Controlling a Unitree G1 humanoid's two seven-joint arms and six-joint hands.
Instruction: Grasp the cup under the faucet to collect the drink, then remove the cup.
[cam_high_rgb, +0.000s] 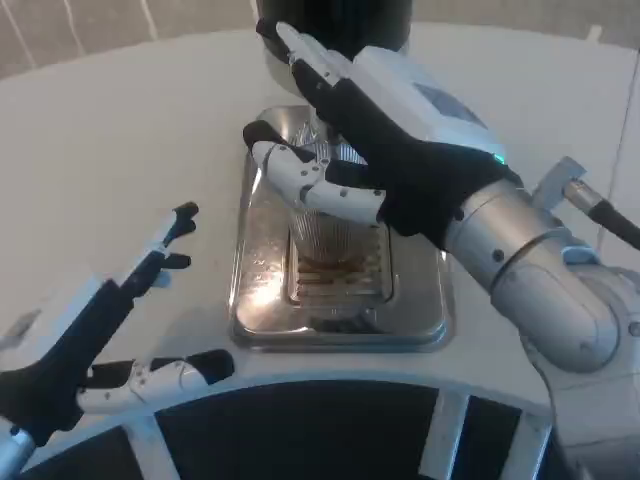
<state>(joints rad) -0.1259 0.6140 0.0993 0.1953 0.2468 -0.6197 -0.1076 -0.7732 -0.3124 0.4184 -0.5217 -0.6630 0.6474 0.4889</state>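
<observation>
A clear ribbed cup (322, 232) stands on the grate of a shiny steel drip tray (262, 300), below the dark dispenser (335, 25) at the top of the head view. My right hand (375, 150) reaches in from the right and holds its white fingers (300, 180) open above the cup, not gripping it. The faucet itself is hidden behind that hand. Metal slats show on the grate under the cup. My left hand (110, 330) hovers at the lower left, fingers spread and holding nothing, well left of the tray.
The white round table (120, 140) stretches left and behind the tray. Its curved front edge (330, 375) runs just below the tray, with a dark gap and white frame bars beneath. A cable and fitting (580, 195) sit at the right.
</observation>
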